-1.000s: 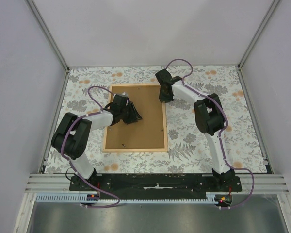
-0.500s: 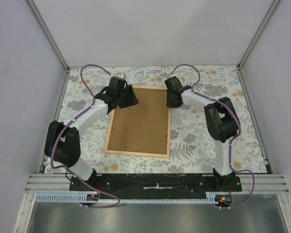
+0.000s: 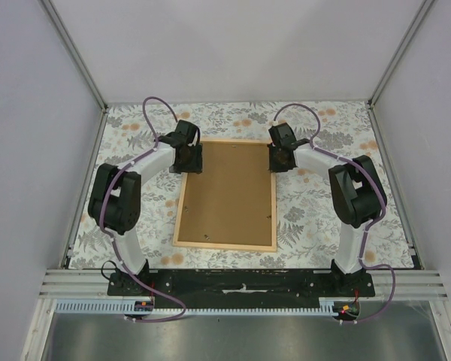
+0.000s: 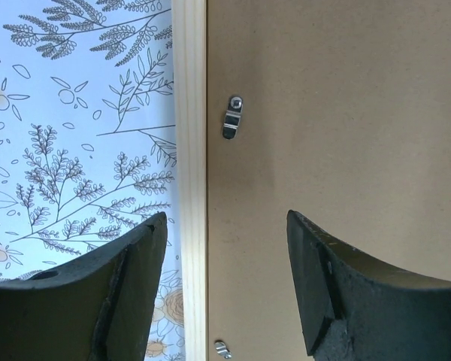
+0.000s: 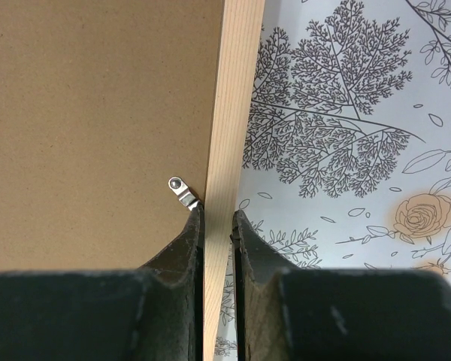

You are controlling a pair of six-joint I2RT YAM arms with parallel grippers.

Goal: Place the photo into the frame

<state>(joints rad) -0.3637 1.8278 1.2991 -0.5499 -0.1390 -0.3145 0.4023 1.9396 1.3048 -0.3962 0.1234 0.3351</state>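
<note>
Wooden frame (image 3: 224, 246) lying back-up on the floral bench (image 3: 308, 210); photo out of sight.
The brown backing board (image 3: 229, 192) sits inside the frame, and the photo probably lies beneath it. The right gripper (image 5: 218, 226) is clamped on the frame's right rail beside a metal turn clip (image 5: 182, 192), seemingly to steady it. The left gripper (image 4: 225, 218) hangs spread apart astride the left rail, holding nothing.

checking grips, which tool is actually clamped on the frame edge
The right tool, its jaws pinched on the frame's right wooden rail. The left tool stands wide open above the opposite rail.
</note>
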